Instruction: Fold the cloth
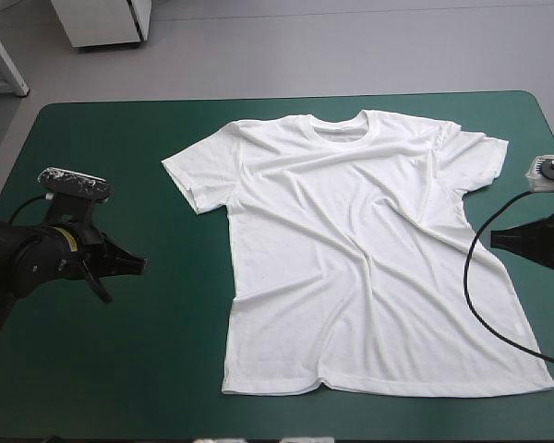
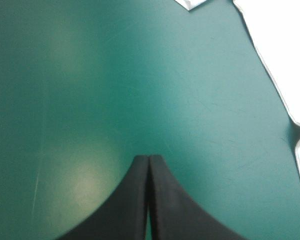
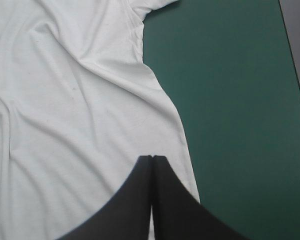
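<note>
The white T-shirt [image 1: 360, 254] lies spread flat on the teal-green table [image 1: 120, 369], collar toward the far edge, hem toward the near edge, with soft wrinkles across it. My left gripper [image 1: 140, 265] is shut and hovers over bare cover, well apart from the shirt's left side. In the left wrist view the shut gripper [image 2: 148, 158] points over the cover, and the T-shirt [image 2: 285, 55] shows only ahead and to one side. My right gripper [image 1: 495, 237] is shut at the shirt's right side edge. In the right wrist view that gripper [image 3: 152, 158] sits over the T-shirt [image 3: 65, 125] near its side seam.
Bare teal-green cover [image 3: 230, 110] runs between the shirt's right side and the table's right edge. Wide bare cover lies left of the shirt around my left arm. A white cabinet [image 1: 106, 20] stands on the floor beyond the far edge.
</note>
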